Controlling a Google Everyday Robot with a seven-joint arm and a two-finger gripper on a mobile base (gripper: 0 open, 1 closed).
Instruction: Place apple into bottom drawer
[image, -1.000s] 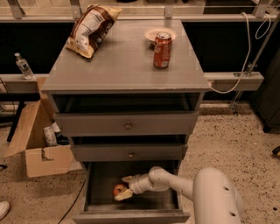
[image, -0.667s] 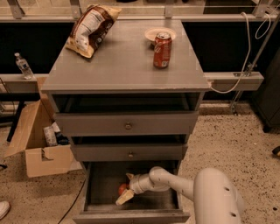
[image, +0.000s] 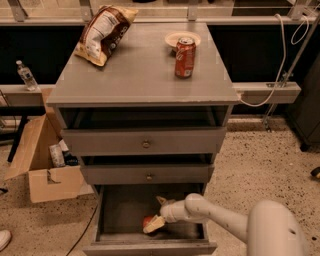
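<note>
The bottom drawer (image: 120, 215) of the grey cabinet is pulled out, showing its flat grey floor. The small red apple (image: 148, 220) lies on that floor near the middle. My gripper (image: 155, 214) reaches into the drawer from the right. It is open. One fingertip (image: 160, 201) points to the drawer's back and the other (image: 154, 225) lies against the apple and hides part of it. My white arm (image: 215, 217) runs in from the lower right.
The two shallower drawers (image: 145, 142) above stand slightly open and overhang the bottom one. On the cabinet top are a red soda can (image: 184, 57), a small plate (image: 175, 38) and a chip bag (image: 102, 32). An open cardboard box (image: 42, 167) stands on the floor to the left.
The fingers are still spread apart and the apple is not in their grip. It now rests on the drawer floor, slightly further right than before.
</note>
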